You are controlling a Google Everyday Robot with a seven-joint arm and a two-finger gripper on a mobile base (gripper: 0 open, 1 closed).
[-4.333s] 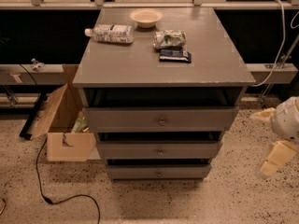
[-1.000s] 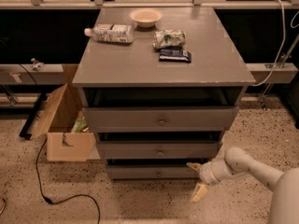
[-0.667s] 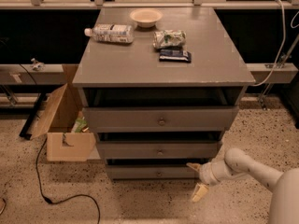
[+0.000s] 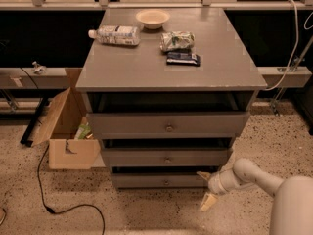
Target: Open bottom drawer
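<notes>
The grey cabinet has three drawer fronts. The bottom drawer is the lowest front, grey with a small round metal knob, and looks shut. My gripper is low at the cabinet's lower right corner, to the right of the knob and apart from it. Its two pale fingers are spread open, one near the drawer's right end, the other down by the floor. It holds nothing.
On the cabinet top lie a plastic bottle, a white bowl, a snack bag and a dark packet. An open cardboard box and a black cable lie on the speckled floor at left.
Over the last four seconds the arm came down from the right side to the cabinet's lower right corner. In the last second it has moved only a little.
</notes>
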